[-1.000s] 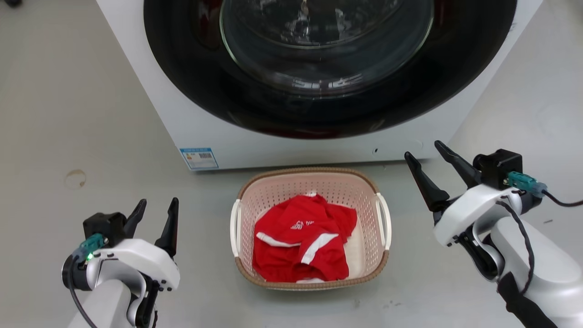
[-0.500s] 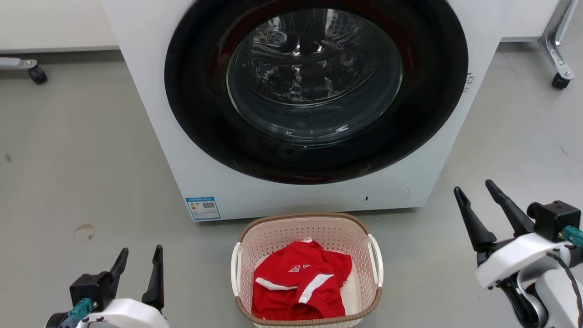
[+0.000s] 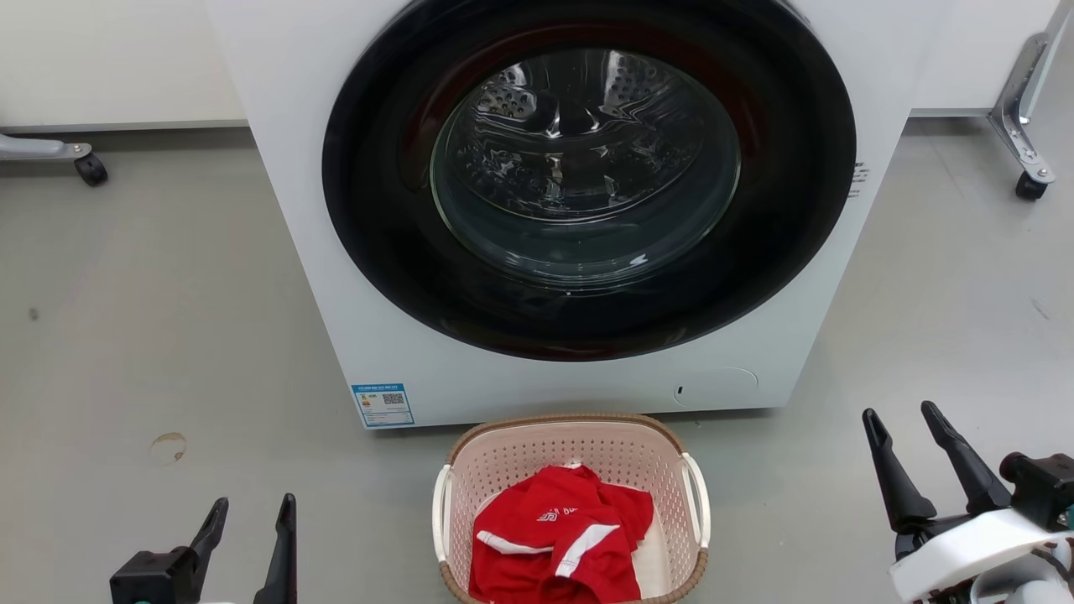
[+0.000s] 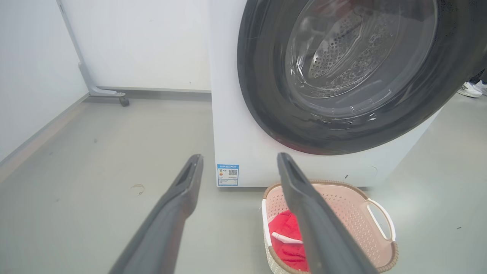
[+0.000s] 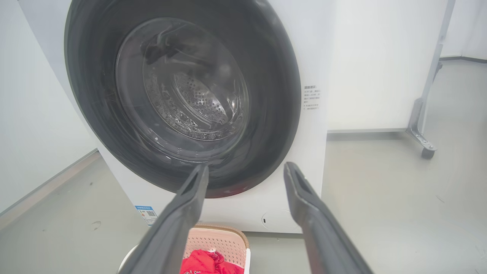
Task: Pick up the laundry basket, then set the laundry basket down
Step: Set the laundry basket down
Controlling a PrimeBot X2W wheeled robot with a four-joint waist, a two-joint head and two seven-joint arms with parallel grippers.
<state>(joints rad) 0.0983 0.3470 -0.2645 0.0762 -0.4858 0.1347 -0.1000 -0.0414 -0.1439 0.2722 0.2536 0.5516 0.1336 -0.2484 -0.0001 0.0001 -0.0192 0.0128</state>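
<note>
Head view, lower left: the left hand (image 3: 253, 505) hangs over bare floor (image 3: 151, 319), fingers apart and holding nothing, well apart from the basket's left handle.
Head view, lower centre: the laundry basket (image 3: 520, 461) stands on the floor just in front of the washer (image 3: 294, 210) with a red garment (image 3: 558, 545) inside. The frame's bottom edge cuts off its near rim.
Head view, lower right: the right hand (image 3: 899, 413) is spread and empty, well apart from the right handle.
Progress: neither hand is on the basket. Judged from this, reach, lift and set-down all remain, though a finished set-down would look the same.
Edges: the washer front is close behind the far rim. A narrow gap seems to remain, but from above that is hard to tell.
Open room: there is clear floor on both sides of the basket for the hands to come in at the handles. The castered frame legs at upper left (image 3: 84, 164) and upper right (image 3: 1028, 172) are well apart.
</note>
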